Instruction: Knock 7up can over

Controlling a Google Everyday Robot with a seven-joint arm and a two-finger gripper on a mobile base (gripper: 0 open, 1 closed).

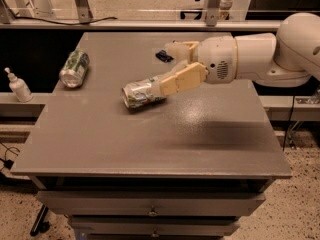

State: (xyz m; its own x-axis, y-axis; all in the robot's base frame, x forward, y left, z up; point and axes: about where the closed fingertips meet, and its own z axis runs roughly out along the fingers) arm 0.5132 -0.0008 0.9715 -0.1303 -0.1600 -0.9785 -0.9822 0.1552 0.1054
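The 7up can [142, 93], whitish-silver with light green patches, lies on its side near the middle of the grey table [100, 139], its silver top pointing left. My gripper [169, 68] reaches in from the right, just right of the can. Its near cream finger [182, 79] is raised clear of the can's right end; the far finger [179, 48] is apart from it, behind. The jaws stand spread and hold nothing.
A darker green patterned can [74, 68] lies on its side at the table's left edge. A small dark blue packet [163, 56] lies behind the gripper. A white pump bottle [18, 86] stands on a lower ledge at the left.
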